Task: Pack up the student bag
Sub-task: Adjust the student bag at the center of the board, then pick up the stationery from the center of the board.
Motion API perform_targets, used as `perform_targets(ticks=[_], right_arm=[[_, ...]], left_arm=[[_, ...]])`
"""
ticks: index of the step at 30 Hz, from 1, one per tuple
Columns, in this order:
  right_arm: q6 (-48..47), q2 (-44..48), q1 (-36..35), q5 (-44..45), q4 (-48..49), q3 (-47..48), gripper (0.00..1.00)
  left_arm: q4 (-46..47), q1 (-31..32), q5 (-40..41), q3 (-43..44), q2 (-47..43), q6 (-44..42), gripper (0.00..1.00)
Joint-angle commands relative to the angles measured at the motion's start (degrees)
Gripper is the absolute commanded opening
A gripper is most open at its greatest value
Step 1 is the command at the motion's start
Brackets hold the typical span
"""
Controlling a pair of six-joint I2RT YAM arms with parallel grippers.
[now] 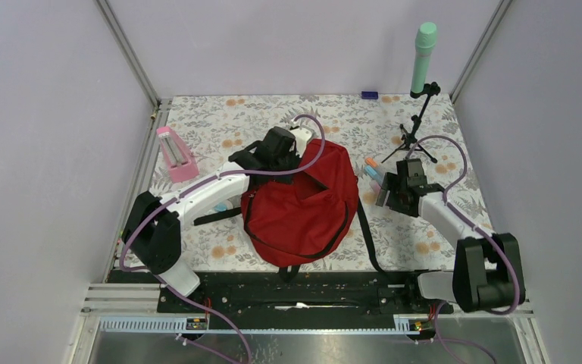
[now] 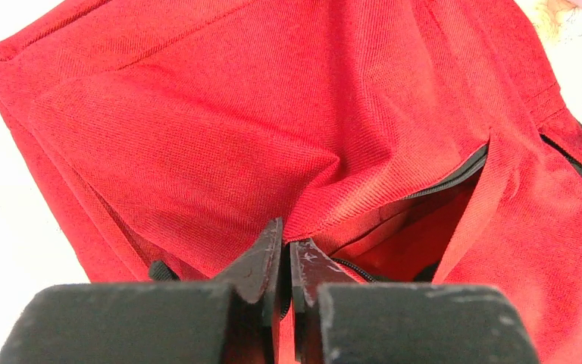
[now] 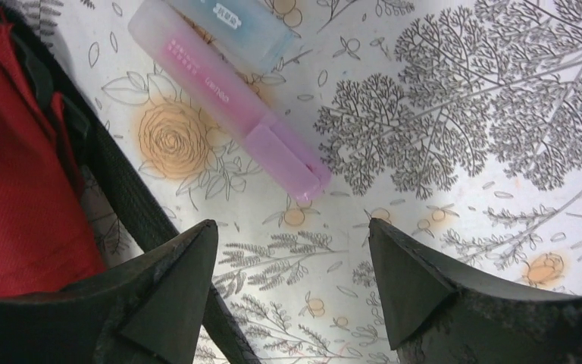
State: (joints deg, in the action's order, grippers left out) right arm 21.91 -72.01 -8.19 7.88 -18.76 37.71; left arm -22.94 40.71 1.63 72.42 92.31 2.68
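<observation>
The student bag point(image 1: 299, 208), a big red backpack with black zippers and straps, lies slumped in the middle of the table. My left gripper point(image 1: 292, 158) is at the bag's far top edge. In the left wrist view its jaws point(image 2: 288, 239) are shut, pinching a fold of red fabric by the zipper point(image 2: 455, 171). My right gripper point(image 1: 385, 193) hovers just right of the bag, open and empty point(image 3: 292, 227) over the bare tablecloth. A pink highlighter point(image 3: 227, 98) and a blue one point(image 3: 235, 26) lie just ahead of it.
A black strap point(image 3: 132, 197) runs beside the right gripper's left finger. A pink case point(image 1: 176, 154) stands at the left. A green microphone point(image 1: 423, 53) on a black tripod point(image 1: 415, 140) stands at the back right. A small purple item point(image 1: 369, 95) lies by the back wall.
</observation>
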Motion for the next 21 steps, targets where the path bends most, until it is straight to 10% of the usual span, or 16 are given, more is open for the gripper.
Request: perform_targets(ticks=[1, 21], right_arm=[[-0.7, -5.5, 2.0, -2.6, 1.5, 4.9, 0.81], [-7.8, -19.0, 2.4, -11.6, -4.6, 15.7, 0.78]], left_arm=[[-3.2, 0.1, -0.1, 3.8, -1.3, 1.8, 0.03], [-4.7, 0.1, 0.3, 4.9, -1.8, 2.5, 0.04]])
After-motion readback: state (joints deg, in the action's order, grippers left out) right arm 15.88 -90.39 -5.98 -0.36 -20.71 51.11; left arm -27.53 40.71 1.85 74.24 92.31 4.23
